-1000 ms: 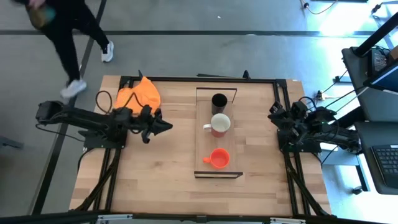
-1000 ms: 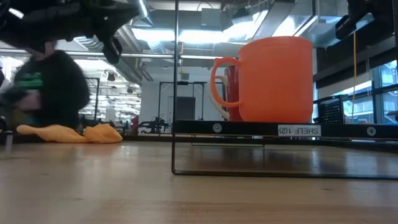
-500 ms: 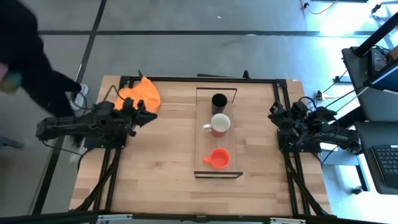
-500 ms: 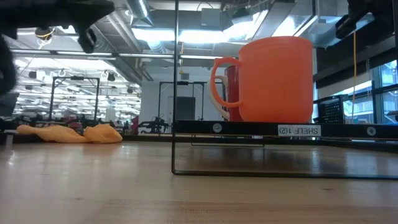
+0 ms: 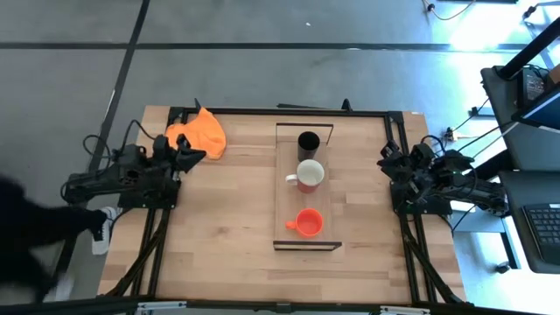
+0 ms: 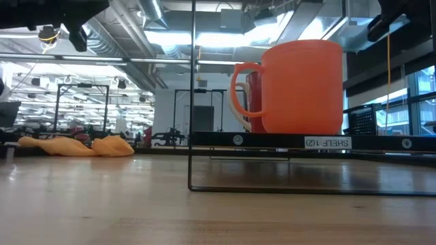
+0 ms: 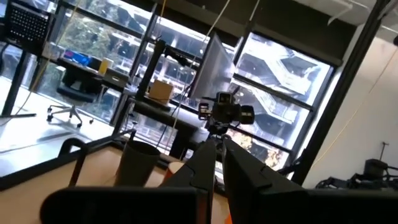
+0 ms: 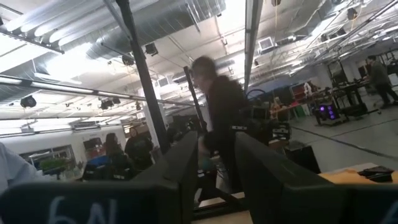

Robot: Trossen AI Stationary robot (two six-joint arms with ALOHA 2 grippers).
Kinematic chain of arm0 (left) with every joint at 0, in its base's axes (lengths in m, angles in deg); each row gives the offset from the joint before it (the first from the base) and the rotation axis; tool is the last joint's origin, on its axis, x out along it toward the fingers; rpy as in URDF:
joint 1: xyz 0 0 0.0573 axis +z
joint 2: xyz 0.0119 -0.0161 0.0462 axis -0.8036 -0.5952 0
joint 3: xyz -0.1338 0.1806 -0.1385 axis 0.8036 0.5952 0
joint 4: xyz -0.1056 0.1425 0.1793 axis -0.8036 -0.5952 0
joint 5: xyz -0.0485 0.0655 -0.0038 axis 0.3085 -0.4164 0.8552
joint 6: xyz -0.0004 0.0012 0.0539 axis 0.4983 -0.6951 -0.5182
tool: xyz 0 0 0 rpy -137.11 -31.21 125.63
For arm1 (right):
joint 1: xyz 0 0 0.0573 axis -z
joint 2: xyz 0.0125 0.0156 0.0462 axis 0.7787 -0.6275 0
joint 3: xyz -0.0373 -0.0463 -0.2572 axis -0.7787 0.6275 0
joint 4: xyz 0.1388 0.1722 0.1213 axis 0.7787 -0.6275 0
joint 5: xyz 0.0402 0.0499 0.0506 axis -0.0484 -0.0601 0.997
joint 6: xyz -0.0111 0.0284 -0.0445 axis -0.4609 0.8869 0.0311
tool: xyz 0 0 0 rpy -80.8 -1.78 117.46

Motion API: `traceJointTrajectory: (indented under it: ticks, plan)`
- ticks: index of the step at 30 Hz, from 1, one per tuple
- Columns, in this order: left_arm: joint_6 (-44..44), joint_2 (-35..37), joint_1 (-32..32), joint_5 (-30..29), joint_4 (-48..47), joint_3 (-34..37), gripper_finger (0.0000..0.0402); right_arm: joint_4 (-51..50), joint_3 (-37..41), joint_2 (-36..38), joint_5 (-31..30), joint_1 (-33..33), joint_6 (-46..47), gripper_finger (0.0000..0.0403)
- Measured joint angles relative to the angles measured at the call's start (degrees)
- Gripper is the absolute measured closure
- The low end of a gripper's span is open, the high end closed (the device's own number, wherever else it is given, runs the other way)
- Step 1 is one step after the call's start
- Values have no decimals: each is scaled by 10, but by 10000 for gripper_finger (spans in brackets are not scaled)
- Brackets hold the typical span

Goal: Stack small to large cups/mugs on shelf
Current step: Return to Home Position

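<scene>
Three on one shelf (image 5: 322,198): black mug (image 5: 308,141), red mug (image 5: 310,174), orange mug (image 5: 309,222); left tool (image 7: 217,149) closed, right tool (image 8: 216,140) slightly parted.

the wooden table (image 5: 219,236) carries 2 things directly: the shelf (image 5: 325,201) and an orange cloth (image 5: 199,133). the shelf, a long light-wood board on thin black frames, stands near the table's middle. 3 mugs stand upright on it in 1 row, apart from each other. the black mug (image 5: 308,141) is at one end, the red mug (image 5: 309,175) in the middle, and the small orange mug (image 5: 308,222) towards the end nearest the low camera. the cloth lies crumpled at a corner on the left arm's side, well apart from the shelf.
</scene>
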Motion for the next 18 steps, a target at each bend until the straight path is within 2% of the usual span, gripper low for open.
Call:
traceJointTrajectory:
  ticks: [7,14,18]
  plan:
    - [-15,0,0,7,50,20,376,9,28,0,0,0,4,293]
    - [-1,0,-7,20,65,50,376,146,105,0,0,0,15,293]
    - [0,0,-14,19,64,58,376,137,104,0,0,0,12,293]
